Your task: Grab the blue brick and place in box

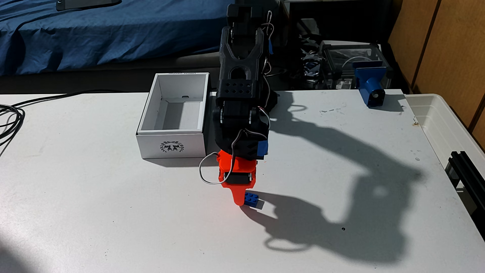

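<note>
**Blue brick at the tip of the orange tool, box open beside the arm**

Blue brick (251,198) lies on the white bench (105,210) toward the front of the fixed view, studs up, with the orange finger (238,197) of the tool (249,200) touching its left end. Only grey shadow lies at the brick's right end, and whether the tool is closed around the brick, or grips it firmly, cannot be told. The brick seems to rest on the bench surface or only just above it; its shadow falls directly under and to the right.

The black arm (240,105) leans forward from the back edge of the bench, a grey cable (207,170) looping off the orange wrist. The box (173,123) stands just left of the arm, open-topped and white, its wreath emblem (172,147) facing the camera. It is apart from the brick, behind and to the left.

A blue printed part (370,84) sits at the bench's far right corner, and a translucent tub (446,126) adjoins the right edge. Black cables (10,115) trail at the left.
</note>
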